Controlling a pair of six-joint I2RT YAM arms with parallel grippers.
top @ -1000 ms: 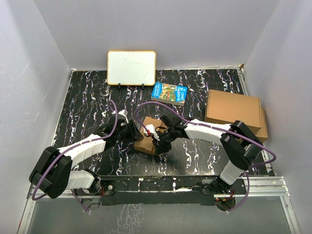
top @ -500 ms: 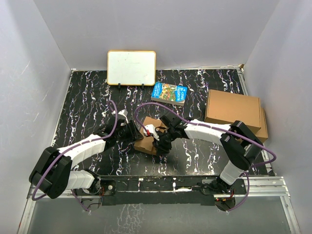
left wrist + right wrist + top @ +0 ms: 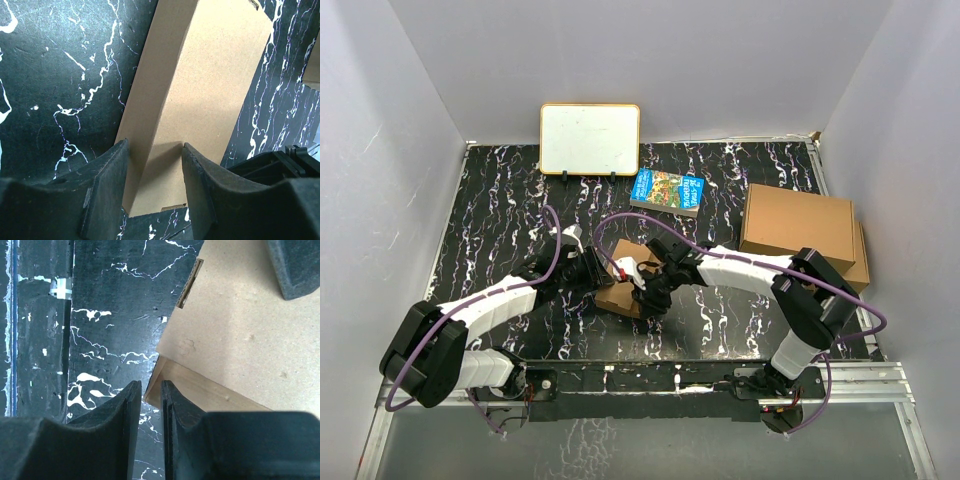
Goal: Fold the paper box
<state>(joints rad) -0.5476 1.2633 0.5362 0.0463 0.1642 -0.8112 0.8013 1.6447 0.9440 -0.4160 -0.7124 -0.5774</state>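
The left end effector stands about half open, and its two dark fingers are over the near end of the paper box, the right one over the broad face, well inside its far edge. In the left wrist view the box runs away from the fingers as a long brown slab. It has a shaded narrow face on the left and a broader, lighter face on the right, with a crease between them.

The right end effector is nearly closed, with only a thin slit between its jaws. The slit shows dark marbled surface lower down. A corner of the box's lower wall sits right at the tips. I cannot tell whether the tips nip that edge or merely touch it. Above that corner, the right wrist view shows a flat cardboard panel with a small slot cut near its edge.

In the top view the box lies on the black, white-veined counter, in the middle of the near half. The left arm reaches it from the left and the right arm from the right, and the two end effectors are close together over it.

Behind the box, a blue picture book lies flat, well apart from it. Further back, a whiteboard with a yellow frame stands against the rear wall. Two larger cardboard boxes sit stacked at the right edge of the counter.
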